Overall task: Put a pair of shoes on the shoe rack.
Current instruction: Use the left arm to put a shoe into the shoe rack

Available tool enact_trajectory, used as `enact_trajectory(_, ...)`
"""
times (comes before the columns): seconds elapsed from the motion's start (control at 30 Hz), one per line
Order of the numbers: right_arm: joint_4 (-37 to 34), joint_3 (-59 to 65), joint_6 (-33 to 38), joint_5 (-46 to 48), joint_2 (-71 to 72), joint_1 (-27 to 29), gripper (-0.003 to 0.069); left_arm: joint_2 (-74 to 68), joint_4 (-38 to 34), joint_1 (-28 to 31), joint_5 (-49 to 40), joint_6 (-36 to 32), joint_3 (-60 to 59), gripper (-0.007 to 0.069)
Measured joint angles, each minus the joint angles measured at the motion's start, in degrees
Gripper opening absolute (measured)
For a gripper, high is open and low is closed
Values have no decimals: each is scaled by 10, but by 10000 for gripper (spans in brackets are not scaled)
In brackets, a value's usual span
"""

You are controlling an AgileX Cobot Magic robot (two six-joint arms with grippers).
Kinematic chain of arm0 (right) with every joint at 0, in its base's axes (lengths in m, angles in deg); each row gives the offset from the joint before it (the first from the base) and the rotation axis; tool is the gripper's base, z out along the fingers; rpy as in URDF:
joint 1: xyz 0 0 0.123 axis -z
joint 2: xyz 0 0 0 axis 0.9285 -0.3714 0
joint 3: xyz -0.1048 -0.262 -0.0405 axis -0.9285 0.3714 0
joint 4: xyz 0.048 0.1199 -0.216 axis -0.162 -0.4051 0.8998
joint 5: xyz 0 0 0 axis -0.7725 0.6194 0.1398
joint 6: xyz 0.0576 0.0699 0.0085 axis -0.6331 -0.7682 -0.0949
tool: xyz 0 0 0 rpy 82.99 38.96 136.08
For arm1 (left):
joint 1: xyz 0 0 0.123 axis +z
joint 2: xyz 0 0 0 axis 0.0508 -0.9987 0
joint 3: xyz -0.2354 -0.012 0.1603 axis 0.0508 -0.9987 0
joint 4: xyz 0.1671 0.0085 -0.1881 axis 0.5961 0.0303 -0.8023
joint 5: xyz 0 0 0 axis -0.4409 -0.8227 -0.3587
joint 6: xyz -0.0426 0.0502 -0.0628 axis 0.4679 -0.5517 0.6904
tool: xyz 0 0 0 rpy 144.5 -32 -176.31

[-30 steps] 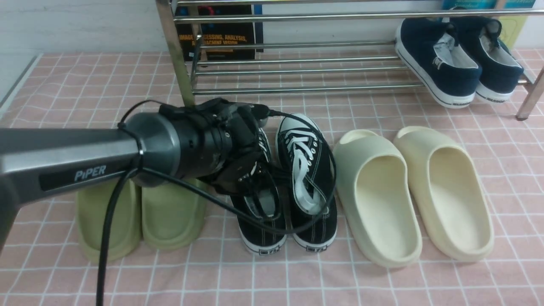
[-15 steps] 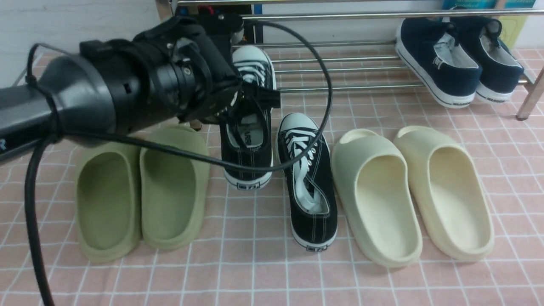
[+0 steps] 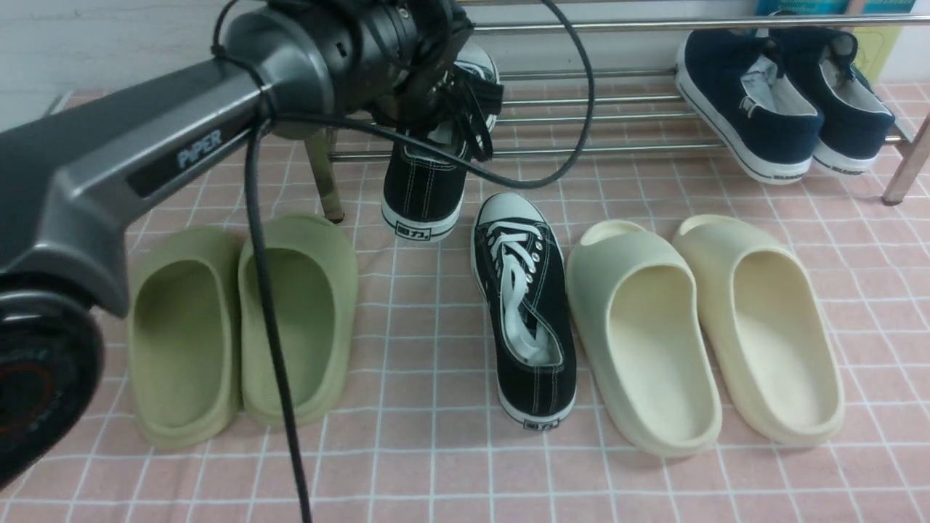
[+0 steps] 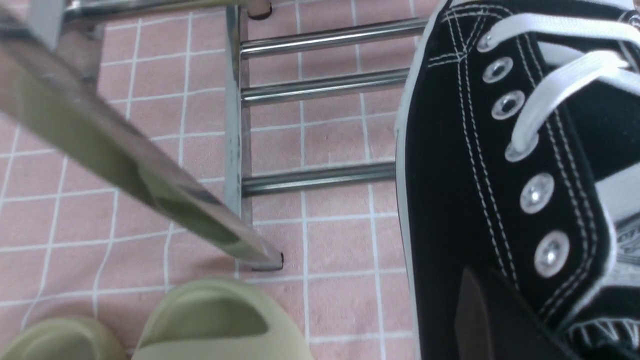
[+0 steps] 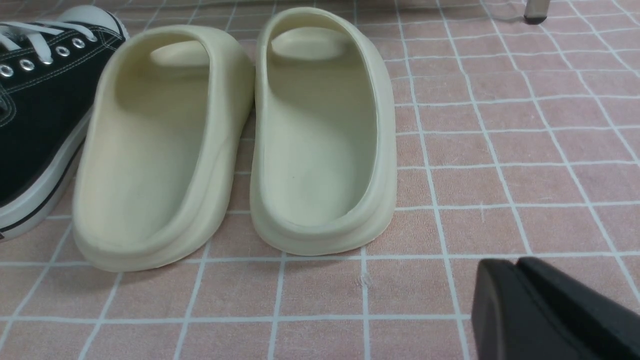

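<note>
Sneaker higher in left fingers, toe over shoe rack

In the front view the left gripper covers part of the lifted sneaker. The shoe rack is cut by the top edge. Only a black corner of the right gripper shows; its jaws cannot be read.

Bright even light, soft shadows, glare streaks on shoe rack bars at twelve o'clock, upright post blurred in left wrist view.
</note>
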Motion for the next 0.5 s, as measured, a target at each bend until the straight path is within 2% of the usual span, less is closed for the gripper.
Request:
enact_trajectory(0.23,0,0,0,0,0,0,50,-62,-20,35,9,-5,83,22)
enact_trajectory(0.5,0,0,0,0,0,0,62,-109,-18,44,93,-5,107,25)
